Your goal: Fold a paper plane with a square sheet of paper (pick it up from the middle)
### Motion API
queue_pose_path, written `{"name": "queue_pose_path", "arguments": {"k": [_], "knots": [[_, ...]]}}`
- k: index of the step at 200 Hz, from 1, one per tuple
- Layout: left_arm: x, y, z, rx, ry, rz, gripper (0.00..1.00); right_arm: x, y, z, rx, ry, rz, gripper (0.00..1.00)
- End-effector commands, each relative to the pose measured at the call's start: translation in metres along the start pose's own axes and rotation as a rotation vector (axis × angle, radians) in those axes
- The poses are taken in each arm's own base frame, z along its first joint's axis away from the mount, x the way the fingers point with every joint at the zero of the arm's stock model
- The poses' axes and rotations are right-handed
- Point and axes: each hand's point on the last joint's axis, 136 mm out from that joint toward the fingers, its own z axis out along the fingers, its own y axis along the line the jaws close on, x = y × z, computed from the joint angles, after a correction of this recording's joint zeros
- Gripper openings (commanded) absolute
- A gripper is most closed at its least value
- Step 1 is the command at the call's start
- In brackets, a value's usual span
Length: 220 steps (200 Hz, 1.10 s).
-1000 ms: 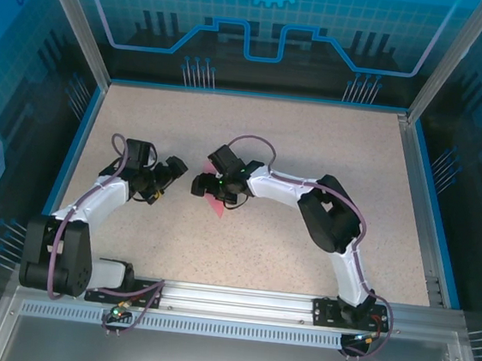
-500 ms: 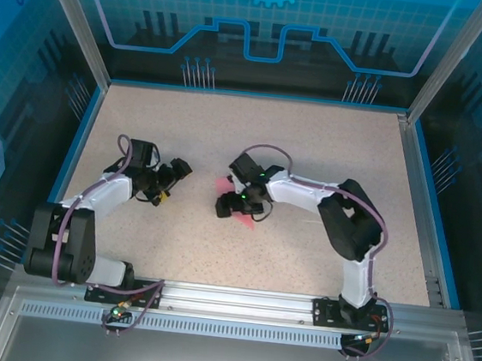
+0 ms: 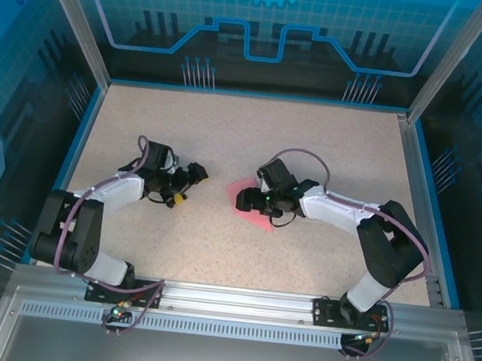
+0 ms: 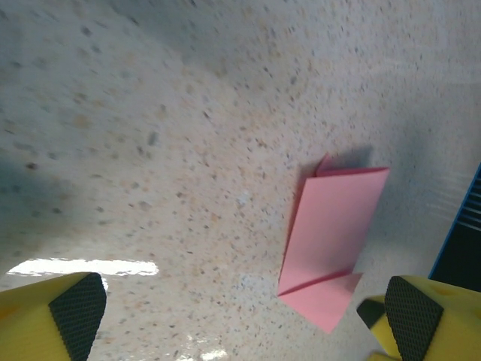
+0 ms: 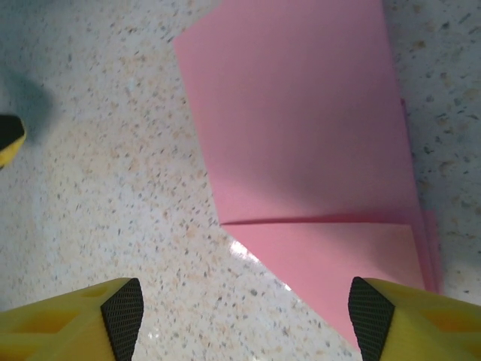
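The pink sheet of paper [image 3: 260,223] lies flat on the speckled tabletop [image 3: 331,147], near the middle, partly under the right hand [image 3: 243,201]; it is already folded into an oblong of several layers, with one crease running across it near one end.

From the right wrist, the sheet of paper [image 5: 301,143] lies just ahead of the fingers; its stacked edges show along the right side, and the crease runs across roughly level between the two pads. The right hand [image 5: 246,310] hangs low over it with its jaws spread wide; one yellow finger [image 5: 120,308] is over bare tabletop and the other [image 5: 372,310] is at the paper's near corner; I cannot tell whether that one touches the paper; nothing is gripped.

The left hand [image 3: 193,174] sits to the left of the paper, apart from it and pointing toward it; its jaws are as wide as they go and hold nothing. From the left wrist, the sheet of paper [image 4: 331,233] lies ahead and to the right, well away from one pad [image 4: 75,310] and near the other [image 4: 412,312]; a small tip of a lower layer peeks out at its far end.
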Motion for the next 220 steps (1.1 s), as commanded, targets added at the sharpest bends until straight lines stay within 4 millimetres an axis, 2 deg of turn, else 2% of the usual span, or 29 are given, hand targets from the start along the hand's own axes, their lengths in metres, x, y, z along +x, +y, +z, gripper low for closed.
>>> {"name": "queue_pose_path", "arguments": {"k": [1,72,77,145,178,220], "knots": [[0.008,-0.020,0.006,0.058,0.053,0.033,0.99,-0.009,-0.004,0.013,0.004,-0.053,0.099,0.75],[0.035,-0.039,0.018,0.102,0.155,0.079,0.98,-0.013,-0.025,0.023,-0.019,-0.069,0.210,0.73],[0.036,-0.040,0.019,0.100,0.161,0.080,0.98,-0.003,-0.034,0.028,-0.004,-0.050,0.224,0.73],[0.063,-0.056,0.031,0.101,0.260,0.070,0.93,0.017,-0.058,0.040,-0.017,0.012,0.367,0.73],[0.076,-0.058,0.042,0.088,0.297,0.017,0.87,0.024,-0.068,0.043,-0.023,0.028,0.417,0.72],[0.083,-0.065,0.059,0.070,0.330,0.004,0.81,0.029,-0.078,0.042,-0.023,0.040,0.435,0.72]]}}
